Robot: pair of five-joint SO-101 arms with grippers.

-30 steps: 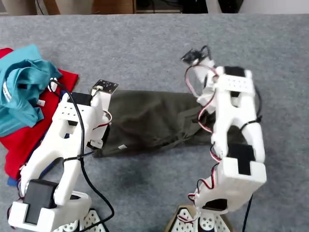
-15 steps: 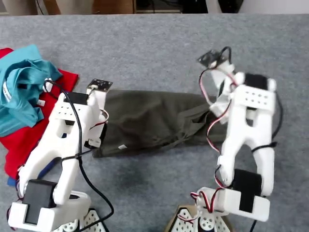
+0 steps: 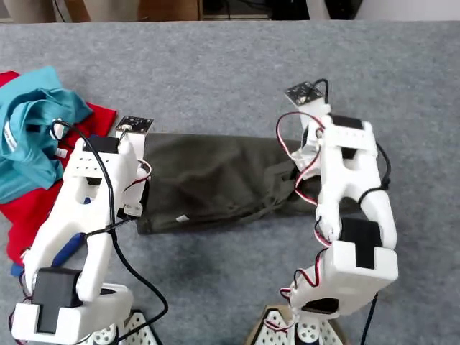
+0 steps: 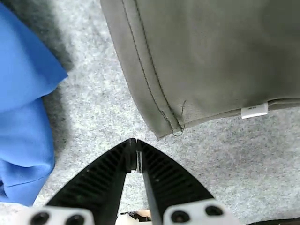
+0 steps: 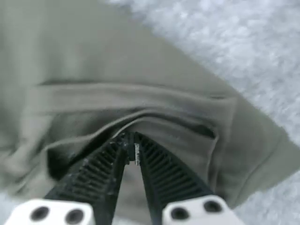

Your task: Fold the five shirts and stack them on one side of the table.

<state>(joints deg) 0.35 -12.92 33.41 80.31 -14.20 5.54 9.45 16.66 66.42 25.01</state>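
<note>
High view first, starting from the left: a crumpled teal cotton shirt [image 3: 32,129] lies on a flat red shirt [image 3: 29,208], well off to the outer side of my left gripper [image 4: 136,151]. A smooth bright-blue shirt [image 4: 23,103] sits close beside that gripper. Its black ribbed jaws are pressed together with nothing between them. The tips hang over bare grey felt-like table cover [image 3: 215,72], just short of the near corner of the long olive-green shirt [image 3: 208,180]. That shirt is the one I judge to be in hand. It is folded into a band that runs from the left gripper across to the right gripper [image 5: 130,144]. To fold it well I would open the left jaws wide, come forward onto the double-stitched hem corner and bite through every layer. The cloth looks limp and thin, so a shallow pinch would likely peel off only the top ply. The nappy cover will probably drag at the fabric, so I would lift before carrying it across. A small white label pokes out of the band's edge near the left tips. The right gripper's jaws are also closed, with a fold of cloth between them. They are down in a rumpled pocket of soft ridges that I think needs flattening.
</note>
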